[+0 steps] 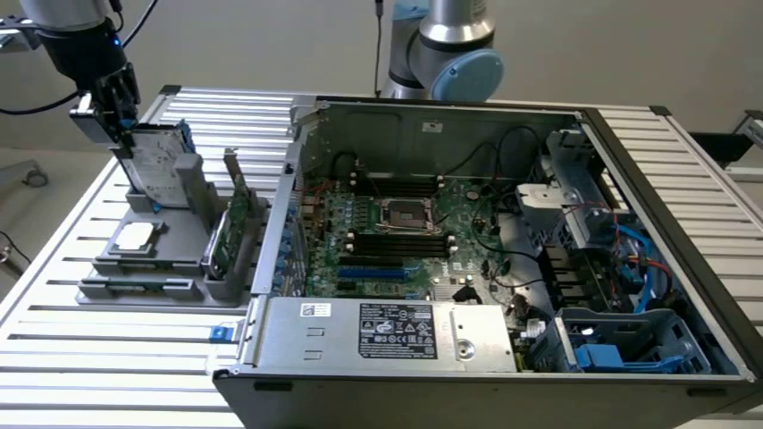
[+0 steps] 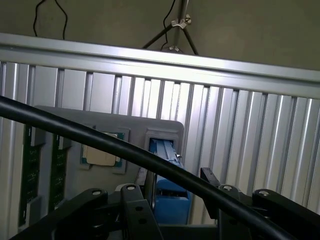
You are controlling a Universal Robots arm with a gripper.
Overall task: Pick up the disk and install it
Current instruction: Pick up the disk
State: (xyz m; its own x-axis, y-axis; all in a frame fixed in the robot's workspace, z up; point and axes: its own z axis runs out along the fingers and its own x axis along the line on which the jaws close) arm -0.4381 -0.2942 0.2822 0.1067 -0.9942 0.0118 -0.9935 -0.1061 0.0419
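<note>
The disk [image 1: 161, 165] stands upright on its edge in a slot of the grey holder [image 1: 155, 268], on the exterior view's left side of the table. Its silver face and label show, with the blue carrier [image 2: 167, 175] along its edge. My gripper [image 1: 120, 134] has come down over the disk's top end from above. In the wrist view my gripper [image 2: 175, 205] straddles the blue carrier, with one black finger [image 2: 137, 210] on each side. The jaws are open, and a gap shows between the carrier and the finger [image 2: 215, 187] on the far side.
The grey holder also carries a small square chip [image 1: 134, 235] and upright green cards [image 1: 232, 219]. The open computer case [image 1: 620, 143] fills the middle, with blue drive bays [image 1: 632, 344] at its near corner on the exterior view's right. A black cable [image 2: 100, 137] crosses the wrist view. My arm's base [image 1: 448, 54] stands behind the case.
</note>
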